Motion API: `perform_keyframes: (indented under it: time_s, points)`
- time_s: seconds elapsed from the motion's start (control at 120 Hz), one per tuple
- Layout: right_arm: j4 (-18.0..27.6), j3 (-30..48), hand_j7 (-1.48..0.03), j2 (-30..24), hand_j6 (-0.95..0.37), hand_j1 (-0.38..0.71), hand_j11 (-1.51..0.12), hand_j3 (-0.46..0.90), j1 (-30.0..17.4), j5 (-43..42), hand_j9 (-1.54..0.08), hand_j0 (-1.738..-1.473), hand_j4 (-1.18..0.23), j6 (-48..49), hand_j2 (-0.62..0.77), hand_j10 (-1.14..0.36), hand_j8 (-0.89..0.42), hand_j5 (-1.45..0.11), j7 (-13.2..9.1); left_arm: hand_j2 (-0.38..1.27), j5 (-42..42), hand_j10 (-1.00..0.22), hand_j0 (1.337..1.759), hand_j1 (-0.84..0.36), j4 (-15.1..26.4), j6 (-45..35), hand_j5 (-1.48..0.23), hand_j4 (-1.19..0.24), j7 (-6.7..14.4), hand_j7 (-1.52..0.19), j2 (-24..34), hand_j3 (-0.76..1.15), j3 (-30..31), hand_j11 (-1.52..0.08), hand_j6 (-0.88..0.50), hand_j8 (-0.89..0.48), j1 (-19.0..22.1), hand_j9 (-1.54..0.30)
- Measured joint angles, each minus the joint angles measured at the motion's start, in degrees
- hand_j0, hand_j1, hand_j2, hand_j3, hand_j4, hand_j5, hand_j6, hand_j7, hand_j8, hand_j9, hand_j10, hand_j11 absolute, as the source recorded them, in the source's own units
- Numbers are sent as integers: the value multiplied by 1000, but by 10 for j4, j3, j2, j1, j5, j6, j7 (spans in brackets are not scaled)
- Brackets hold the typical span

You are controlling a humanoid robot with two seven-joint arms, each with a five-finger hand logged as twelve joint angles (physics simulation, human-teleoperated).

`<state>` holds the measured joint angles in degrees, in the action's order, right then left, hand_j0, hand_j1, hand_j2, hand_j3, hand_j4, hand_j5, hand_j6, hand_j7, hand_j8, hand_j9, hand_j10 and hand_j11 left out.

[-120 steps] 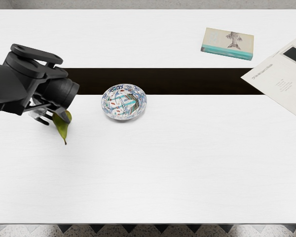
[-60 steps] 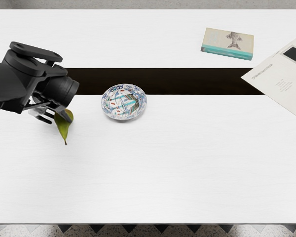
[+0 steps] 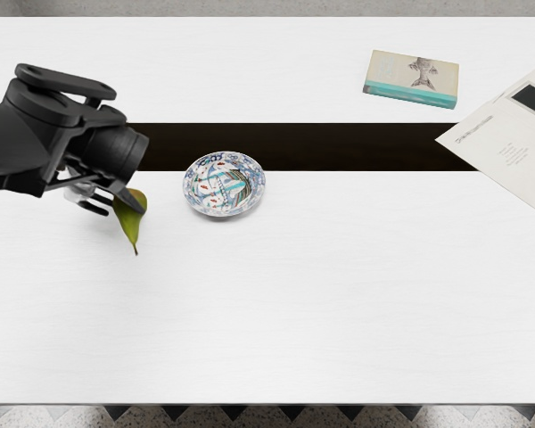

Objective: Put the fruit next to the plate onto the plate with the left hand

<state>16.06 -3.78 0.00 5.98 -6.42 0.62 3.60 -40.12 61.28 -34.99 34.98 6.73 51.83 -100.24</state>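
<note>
My left hand (image 3: 102, 196) comes in from the left edge, its black forearm covering most of the fingers. A green, leaf-shaped fruit (image 3: 130, 220) hangs from under the hand with its pointed tip down, and the fingers are shut on its upper end. The patterned blue and white plate (image 3: 224, 185) sits on the white table, to the right of the hand and the fruit, apart from both. The plate holds nothing. The right arm is out of view.
A dark slot (image 3: 339, 147) runs across the table behind the plate. A book with a teal spine (image 3: 412, 78) lies at the back right. White printed sheets (image 3: 513, 152) lie at the right edge.
The left hand has moved right and a little up, toward the plate, carrying the fruit with it. The plate, book and papers have not moved.
</note>
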Motion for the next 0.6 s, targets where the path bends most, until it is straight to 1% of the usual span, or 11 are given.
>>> perform_keyframes:
  time_s: [0.6]
  points:
    - [0,0,-17,0,-13,-333,-17,0,0,0,-17,-1658,-13,0,-3,-13,-13,-17,0,478,6,-644,1657,-289,0,0,-857,-642,0,-851,6,0,-62,-852,-510,-543,-18,-851]
